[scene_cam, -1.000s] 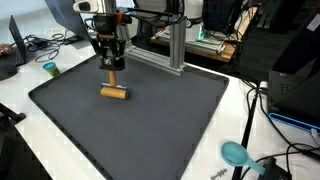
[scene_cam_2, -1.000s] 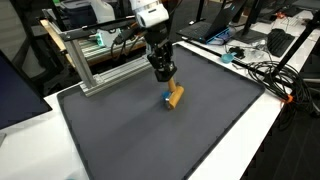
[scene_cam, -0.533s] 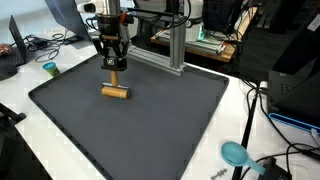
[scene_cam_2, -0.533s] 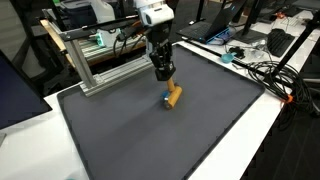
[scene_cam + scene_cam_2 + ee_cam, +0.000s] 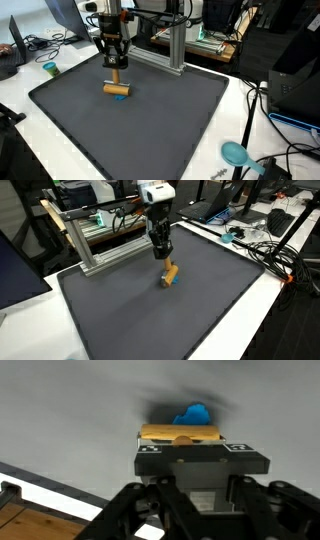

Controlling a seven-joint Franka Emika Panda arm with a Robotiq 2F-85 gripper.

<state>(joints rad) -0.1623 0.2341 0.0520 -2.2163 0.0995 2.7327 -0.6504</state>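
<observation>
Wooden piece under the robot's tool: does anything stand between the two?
Nothing visible does. The tool grips the wooden piece by its upright stem, so no gap is left. A small blue object lies on the dark mat just beneath the wood, below it rather than between them.

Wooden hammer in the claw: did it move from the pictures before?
Yes. The claw moved a little sideways and took the light wooden mallet with it, still gripping its thin handle. With the round head shifted across the dark grey mat, a small blue thing now shows beneath it. Nothing was let go. The mat and the silver metal frame stayed where they were.
</observation>
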